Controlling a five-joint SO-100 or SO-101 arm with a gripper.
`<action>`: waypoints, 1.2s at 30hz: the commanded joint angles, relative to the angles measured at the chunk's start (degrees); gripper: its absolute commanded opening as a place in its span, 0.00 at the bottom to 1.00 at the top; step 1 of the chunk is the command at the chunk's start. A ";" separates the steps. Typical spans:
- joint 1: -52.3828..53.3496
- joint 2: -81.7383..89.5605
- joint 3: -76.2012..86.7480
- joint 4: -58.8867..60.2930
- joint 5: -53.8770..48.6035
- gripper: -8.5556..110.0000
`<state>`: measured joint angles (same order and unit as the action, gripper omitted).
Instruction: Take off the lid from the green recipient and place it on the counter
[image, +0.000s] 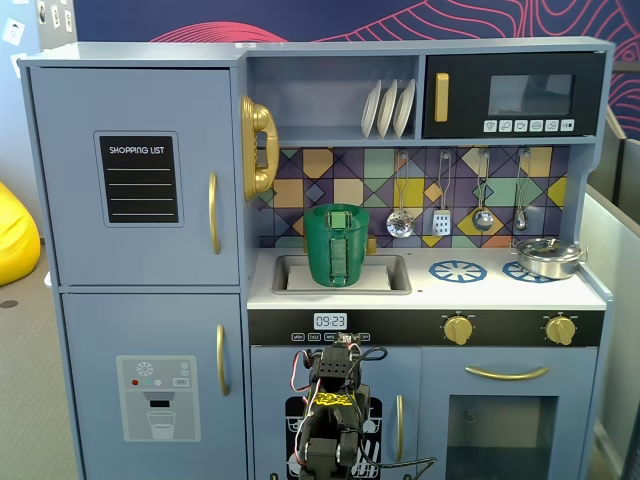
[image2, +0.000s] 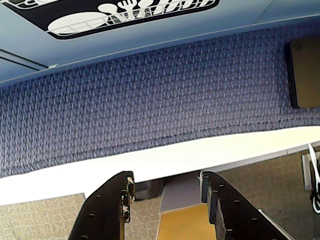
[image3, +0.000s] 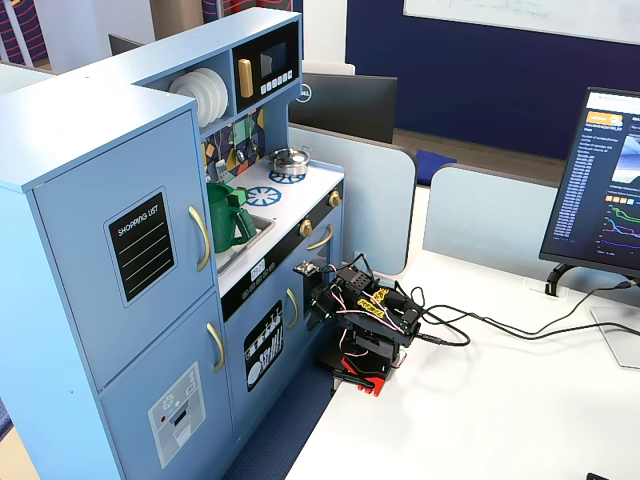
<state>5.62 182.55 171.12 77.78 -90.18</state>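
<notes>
The green recipient (image: 337, 246) is seen standing upright in the recessed sink (image: 395, 277) of the counter (image: 480, 290) in a fixed view, its ribbed handle strip turned toward the camera; the lid (image: 337, 209) is seated flat across its top, only the rim and a small raised part being visible; in the other fixed view the same pot (image3: 228, 217) is shown in the sink, beside the blue cupboard wall. A silver pot (image: 548, 257) is placed on the right-hand burner ring in that first fixed view, well apart from the green one. The arm (image3: 366, 322) is folded low on the white bench (image3: 500, 400), in front of the toy kitchen and below counter level; in the wrist view the gripper (image2: 167, 187) is held partly open with nothing between its 2 fingers (image2: 121, 195), and blue carpet (image2: 150, 100) is seen beyond them.
</notes>
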 joint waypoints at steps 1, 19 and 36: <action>1.76 -0.35 0.62 10.02 1.67 0.07; 1.85 -0.53 -4.48 -0.18 -1.41 0.07; 0.00 -37.35 -64.42 -34.45 -10.99 0.27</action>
<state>5.19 149.50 116.98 46.05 -102.57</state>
